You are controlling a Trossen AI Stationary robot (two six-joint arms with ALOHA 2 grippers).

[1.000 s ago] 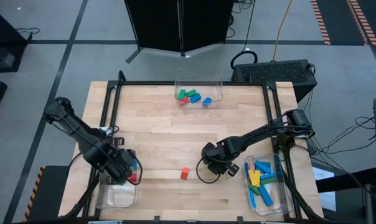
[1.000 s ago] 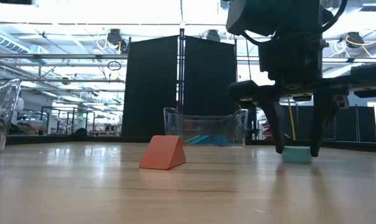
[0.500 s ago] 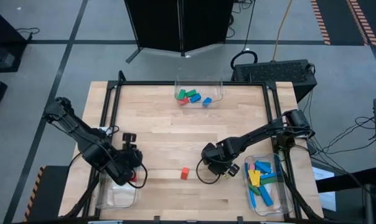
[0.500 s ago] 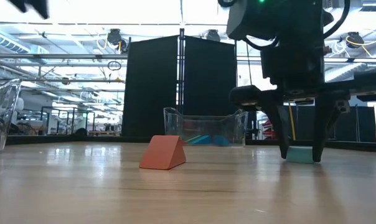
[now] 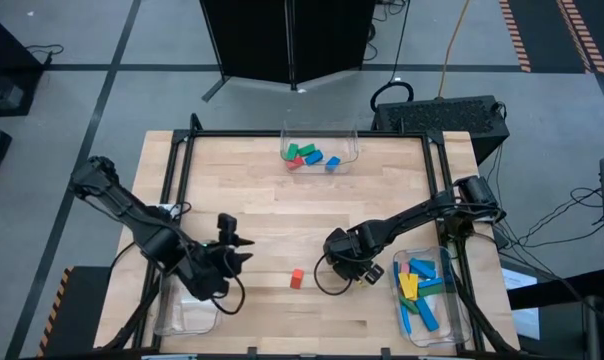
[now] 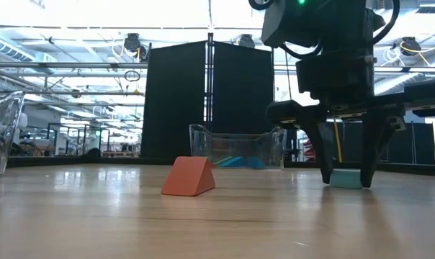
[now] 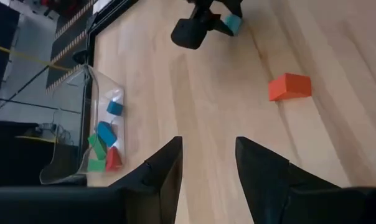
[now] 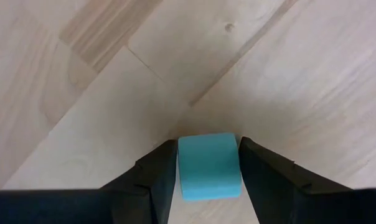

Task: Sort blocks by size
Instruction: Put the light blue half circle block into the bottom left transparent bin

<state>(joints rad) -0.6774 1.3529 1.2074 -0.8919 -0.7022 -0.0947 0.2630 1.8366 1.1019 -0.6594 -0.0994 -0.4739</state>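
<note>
A small cyan block point(image 8: 208, 165) sits on the wooden table at the right, and my right gripper point(image 6: 346, 173) is shut on it, coming down from above. A red wedge-shaped block point(image 5: 296, 279) lies flat on the table near the middle, touched by nothing. Left of it, my left gripper point(image 5: 244, 252) hangs above the table. It is open and slants down toward the table's right, with nothing between its fingers point(image 7: 166, 171). My right gripper pinches the cyan block by two opposite sides point(image 8: 183, 163) between its two fingers point(image 8: 155, 177). The fingers point down from above. The block stands level with its underside on the table point(image 6: 346, 184).
A clear bin point(image 5: 354, 140) at the far edge holds green, red and blue blocks. A second clear bin point(image 5: 462, 322) at the right near corner holds long yellow, blue, green and pink bars. A third bin point(image 5: 172, 320) stands at the left near corner, under the left arm.
My left gripper has come away from over the left near bin toward the table's right. It has tipped up from pointing down to a slant and rolled about. My right gripper stays down at the cyan block.
</note>
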